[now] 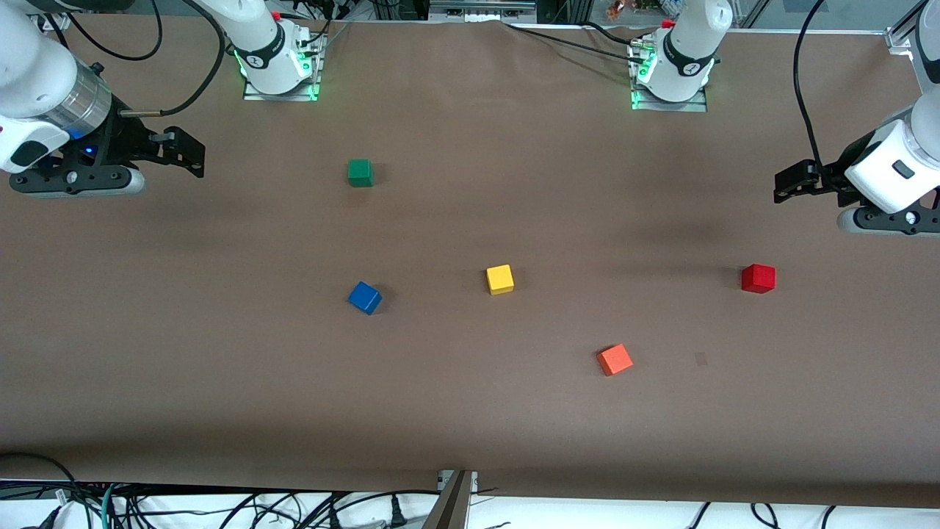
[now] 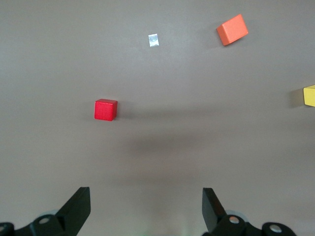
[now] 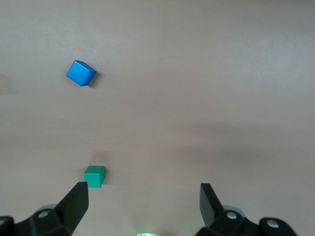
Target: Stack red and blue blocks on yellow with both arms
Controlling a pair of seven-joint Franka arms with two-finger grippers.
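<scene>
From the front camera we see five cubes scattered on the brown tabletop [image 1: 470, 426], none touching another. The yellow cube [image 1: 500, 279] sits near the middle. The blue cube [image 1: 365, 297] lies beside it toward the right arm's end, turned at an angle and slightly nearer the camera. The red cube [image 1: 758, 278] rests well apart toward the left arm's end, level with the yellow one. An orange-red cube [image 1: 615, 359] lies between yellow and red but nearer the camera, and a green cube [image 1: 360, 173] lies farther from the camera than the blue one. The left hand [image 1: 787, 184] hangs in the air at the left arm's end of the tabletop, released and empty. The right hand [image 1: 187, 153] hangs at the right arm's end, also released, with nothing in it.

In the left wrist view we look down past the left hand [image 2: 146, 206], its two black fingers [image 2: 78, 206] spread wide with only bare tabletop between them. The red cube [image 2: 106, 109] lies ahead on the surface, the orange-red cube [image 2: 232, 29] farther off, and an edge of the yellow cube [image 2: 309, 95] shows at the frame's border. A small pale patch [image 2: 153, 40] marks the surface.

In the right wrist view the right hand [image 3: 144, 204] is likewise spread and empty. The green cube [image 3: 94, 176] sits just by one finger [image 3: 76, 204], though we cannot tell their heights apart, and the blue cube [image 3: 81, 73] lies farther out, tilted.
</scene>
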